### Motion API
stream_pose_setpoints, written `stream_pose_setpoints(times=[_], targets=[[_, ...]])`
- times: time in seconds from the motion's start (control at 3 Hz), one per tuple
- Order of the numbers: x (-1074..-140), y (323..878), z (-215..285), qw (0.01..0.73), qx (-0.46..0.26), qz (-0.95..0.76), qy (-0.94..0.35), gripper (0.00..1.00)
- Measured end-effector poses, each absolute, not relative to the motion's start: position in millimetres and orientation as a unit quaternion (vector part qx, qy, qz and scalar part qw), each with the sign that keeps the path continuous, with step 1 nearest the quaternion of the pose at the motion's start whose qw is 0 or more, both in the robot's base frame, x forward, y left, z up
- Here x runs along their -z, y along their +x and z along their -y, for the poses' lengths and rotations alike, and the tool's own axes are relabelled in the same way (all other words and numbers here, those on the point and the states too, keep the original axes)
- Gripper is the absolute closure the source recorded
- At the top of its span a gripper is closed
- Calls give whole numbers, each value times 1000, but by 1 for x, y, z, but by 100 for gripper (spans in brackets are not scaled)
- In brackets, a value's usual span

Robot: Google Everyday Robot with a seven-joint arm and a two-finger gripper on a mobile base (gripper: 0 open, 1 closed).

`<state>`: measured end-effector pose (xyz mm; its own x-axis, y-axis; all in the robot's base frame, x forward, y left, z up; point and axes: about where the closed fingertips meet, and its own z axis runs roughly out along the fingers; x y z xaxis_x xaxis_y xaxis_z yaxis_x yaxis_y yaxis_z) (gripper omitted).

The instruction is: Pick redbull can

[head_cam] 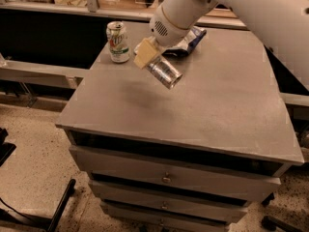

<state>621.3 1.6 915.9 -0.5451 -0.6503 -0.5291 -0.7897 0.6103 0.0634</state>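
Note:
The redbull can (165, 73) is a slim silver can with a shiny round end. It hangs tilted in the air above the grey table top (193, 115), its end pointing down and to the right. My gripper (150, 58) is shut on the can's upper part, and a tan finger (144, 53) shows against its left side. The white arm reaches in from the upper right.
A wider green-and-white soda can (118, 42) stands upright at the table's back left corner. A blue-and-white foil snack bag (189, 38) lies at the back, partly behind the arm. Drawers run below the table top. A dark counter lies behind.

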Motion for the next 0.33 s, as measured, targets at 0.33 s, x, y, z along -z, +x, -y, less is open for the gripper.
stream_pose_setpoints(times=[0.33], targets=[[-916,621,-2,234,-149,-866,-416,100]])
